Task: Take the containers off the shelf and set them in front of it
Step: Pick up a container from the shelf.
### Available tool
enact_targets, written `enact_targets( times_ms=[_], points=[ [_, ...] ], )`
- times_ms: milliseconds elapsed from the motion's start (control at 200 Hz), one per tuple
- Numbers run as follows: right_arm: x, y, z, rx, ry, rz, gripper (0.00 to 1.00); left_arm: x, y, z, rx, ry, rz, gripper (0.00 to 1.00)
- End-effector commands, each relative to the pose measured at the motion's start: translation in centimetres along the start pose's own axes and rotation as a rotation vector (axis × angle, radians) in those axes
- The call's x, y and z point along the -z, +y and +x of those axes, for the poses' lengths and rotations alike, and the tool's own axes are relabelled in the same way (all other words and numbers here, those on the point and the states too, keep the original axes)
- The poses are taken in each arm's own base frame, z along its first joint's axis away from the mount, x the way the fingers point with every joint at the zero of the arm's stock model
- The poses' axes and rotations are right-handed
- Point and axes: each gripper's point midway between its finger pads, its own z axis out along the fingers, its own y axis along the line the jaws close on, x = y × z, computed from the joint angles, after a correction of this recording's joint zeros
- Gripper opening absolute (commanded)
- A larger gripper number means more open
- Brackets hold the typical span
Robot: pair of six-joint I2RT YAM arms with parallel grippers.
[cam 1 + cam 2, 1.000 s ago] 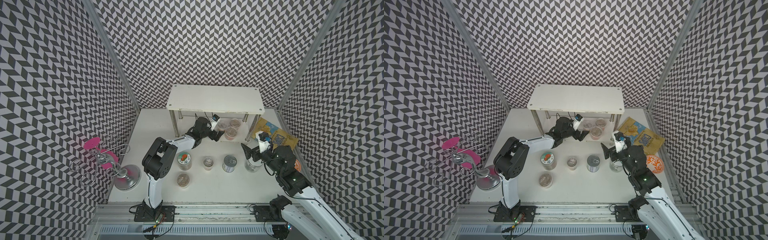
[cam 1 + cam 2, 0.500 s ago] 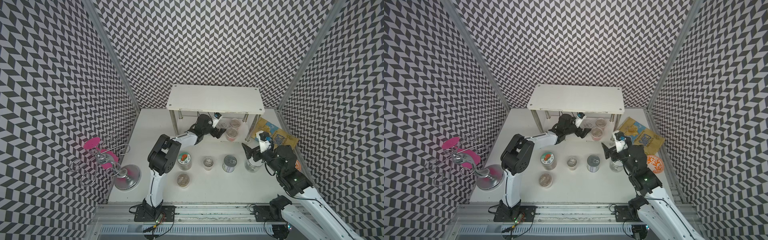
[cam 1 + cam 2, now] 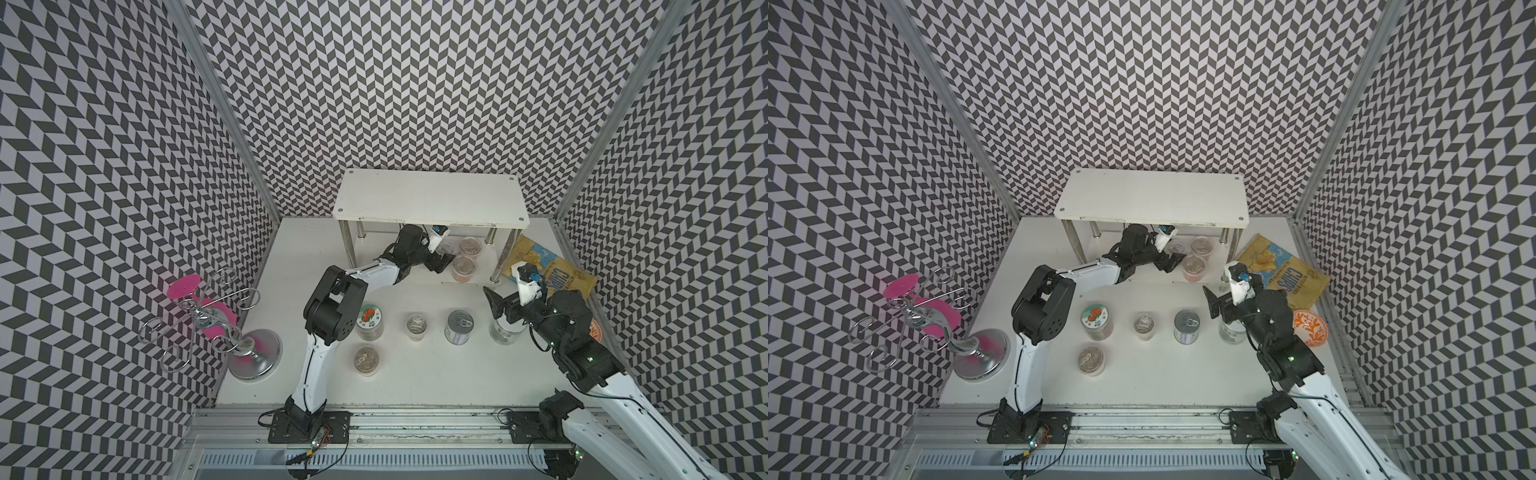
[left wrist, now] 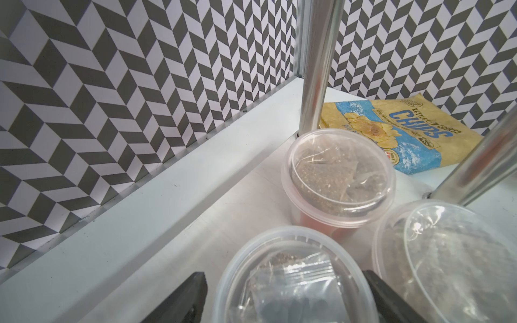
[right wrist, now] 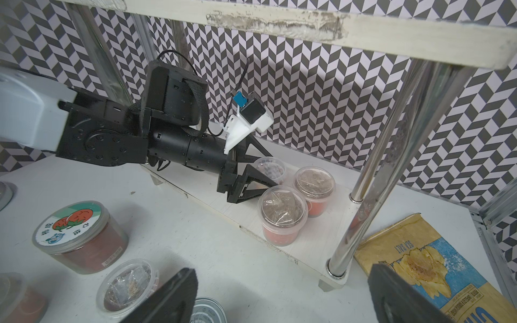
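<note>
**Cup straddled on the lower shelf**

On the lower board (image 5: 223,207) of the shelf (image 3: 430,195), a film-topped cup (image 5: 272,167) with a zip bag inside is straddled by the left gripper (image 4: 285,276), jaws open, nothing clamped. Two sachet-filled cups (image 5: 314,179) stand beside it. The right gripper (image 5: 279,296) is held wide open, empty. A strawberry-labelled jar (image 3: 369,318), a clear jar (image 3: 505,332), a pull-tab tin (image 3: 460,322) and two more cups (image 3: 416,324) are set in front.

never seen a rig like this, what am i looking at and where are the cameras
Two robot arms stand at a table. Two pictures look down from overhead; the other two come from a camera on each wrist. The job: move everything off the white shelf to its front. A picture-lidded jar, two cups, a tin can and a clear jar stand in front; three cups are on its lower board. The left gripper straddles one cup, jaws open. The right gripper is open and empty.
</note>
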Motion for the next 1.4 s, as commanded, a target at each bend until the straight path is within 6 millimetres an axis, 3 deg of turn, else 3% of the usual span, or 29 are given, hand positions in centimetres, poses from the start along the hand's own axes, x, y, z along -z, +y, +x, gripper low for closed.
enact_targets(
  times_ms=[0,371,596,971,1177,1392],
  points=[
    [0.5,-0.6,-2.2,-0.011,-0.064,0.026,1.0,-0.2,0.2,-0.8,-0.004,-0.016,0.018,0.83],
    [0.6,-0.6,-1.6,-0.022,-0.058,0.028,1.0,0.4,0.0,-0.8,0.013,-0.029,0.031,0.69],
    [0.4,-0.5,-1.5,-0.03,-0.063,0.021,1.0,1.7,-0.2,-1.5,0.001,-0.036,0.016,0.67],
    [0.4,-0.5,-1.6,-0.042,-0.078,0.019,1.0,6.0,-1.6,-2.3,0.002,-0.038,-0.004,0.65],
    [0.4,-0.2,-1.2,-0.049,-0.079,0.002,1.0,9.4,-4.0,-1.9,0.032,-0.04,0.002,0.64],
    [0.3,0.0,-1.2,-0.048,-0.085,-0.009,1.0,12.9,-7.8,0.2,0.082,-0.006,0.008,0.64]
  ],
)
